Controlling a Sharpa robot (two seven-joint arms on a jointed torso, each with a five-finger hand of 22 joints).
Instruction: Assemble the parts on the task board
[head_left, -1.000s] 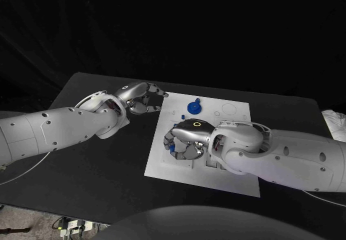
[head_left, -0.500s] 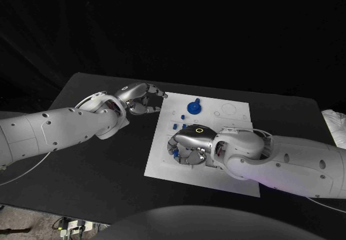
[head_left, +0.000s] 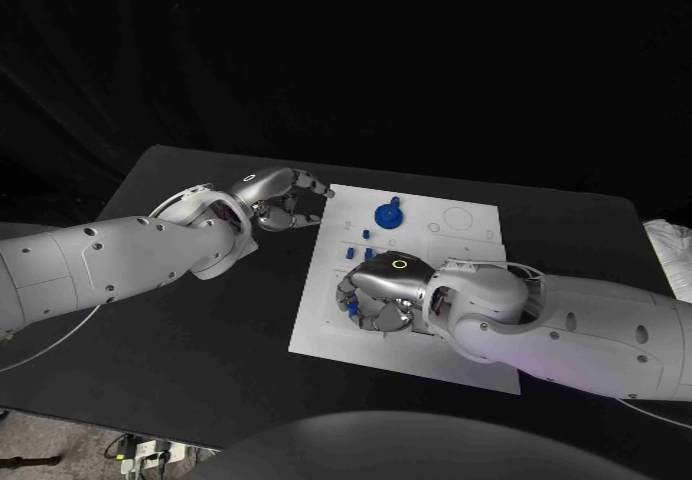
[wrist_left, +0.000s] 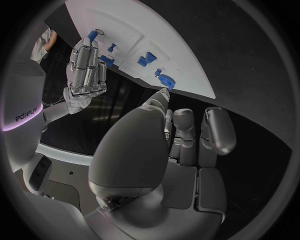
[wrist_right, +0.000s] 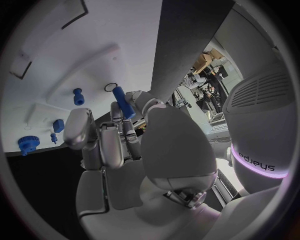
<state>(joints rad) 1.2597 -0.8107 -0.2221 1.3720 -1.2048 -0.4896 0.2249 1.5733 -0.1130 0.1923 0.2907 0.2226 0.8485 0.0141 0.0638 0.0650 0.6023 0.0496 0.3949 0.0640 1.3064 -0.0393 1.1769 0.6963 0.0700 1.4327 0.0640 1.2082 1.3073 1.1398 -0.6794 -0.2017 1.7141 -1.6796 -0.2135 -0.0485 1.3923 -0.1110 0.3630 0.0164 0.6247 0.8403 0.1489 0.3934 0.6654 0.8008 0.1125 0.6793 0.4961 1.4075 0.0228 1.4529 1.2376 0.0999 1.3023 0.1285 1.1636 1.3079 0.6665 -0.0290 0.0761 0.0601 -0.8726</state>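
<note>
The white task board lies mid-table. My right hand is low over its left middle and pinches a slim blue peg between thumb and finger, close to a small ring hole. A round blue part stands near the board's far edge, and small blue parts sit just beyond my right hand. On the board stand another blue peg and a blue block. My left hand is at the board's far left corner, fingers curled in, holding nothing.
The black table has bare room left of the board and along its near edge. Outlined recesses mark the board's far right part. A white object lies at the table's right edge.
My right hand has slid a little toward the near side of the board, still holding the peg. The left hand has stayed in place.
</note>
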